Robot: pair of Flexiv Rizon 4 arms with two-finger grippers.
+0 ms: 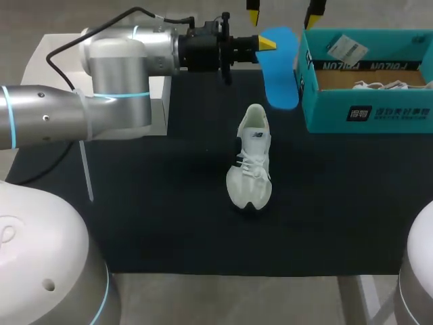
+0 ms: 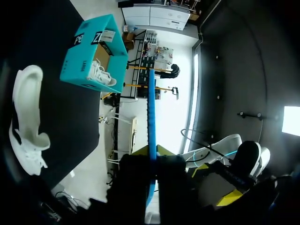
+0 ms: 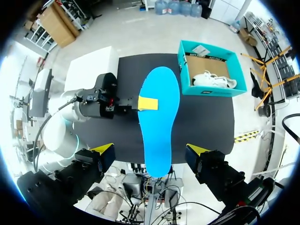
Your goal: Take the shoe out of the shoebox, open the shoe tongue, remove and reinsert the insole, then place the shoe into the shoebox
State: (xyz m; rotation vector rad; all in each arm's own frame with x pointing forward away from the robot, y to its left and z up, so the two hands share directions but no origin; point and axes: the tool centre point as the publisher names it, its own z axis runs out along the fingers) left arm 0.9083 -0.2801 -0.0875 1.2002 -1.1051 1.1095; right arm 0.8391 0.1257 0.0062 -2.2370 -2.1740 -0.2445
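Blue insole point(image 1: 281, 68) is up off the table, clamped by the left gripper point(image 1: 266, 44) at one side. The right gripper point(image 3: 150, 151) hangs above it, fingers spread wide, holding nothing. Below the left gripper, the white shoe point(image 1: 252, 162) sits on the black mat point(image 1: 169, 203). The teal shoebox point(image 1: 365, 115) is just past the insole.

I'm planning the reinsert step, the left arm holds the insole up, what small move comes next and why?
Probably keep the insole still and move the right gripper beside it: the left gripper pinches it in the air, the shoe stands upright on the mat, and the right gripper is open.
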